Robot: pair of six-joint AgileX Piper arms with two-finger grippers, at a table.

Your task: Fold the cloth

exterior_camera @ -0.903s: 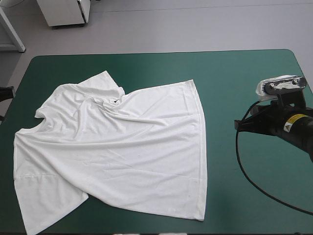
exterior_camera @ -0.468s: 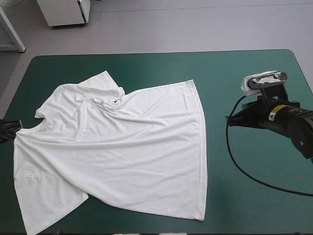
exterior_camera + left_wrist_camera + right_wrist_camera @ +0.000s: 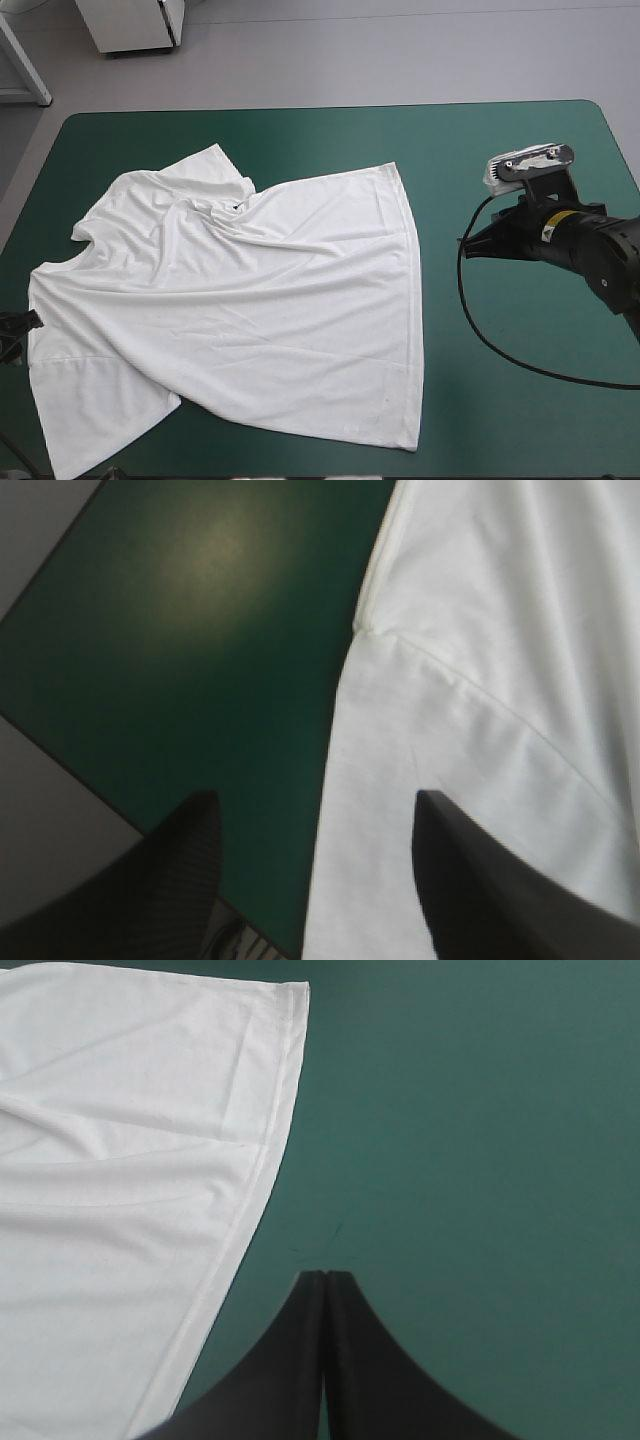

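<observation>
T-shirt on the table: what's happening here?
The T-shirt lies spread but wrinkled on the teal-green cover, not yet folded. The left end effector is open, straddling the shirt's edge near a sleeve seam. The right end effector is shut over bare cover beside the hem. Neither grips anything.

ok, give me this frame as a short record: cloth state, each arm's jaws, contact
cloth: white short-sleeved T-shirt, spread out on the table's left half, wrinkled, not yet folded
surface: teal-green table cover
left gripper: black jaws open, straddling the T-shirt's edge near the table's left edge; one over cloth, one over cover
right gripper: black jaws shut, over bare cover beside the hem, apart from it
contact: neither holds the T-shirt; whether the left touches it, cannot tell
</observation>
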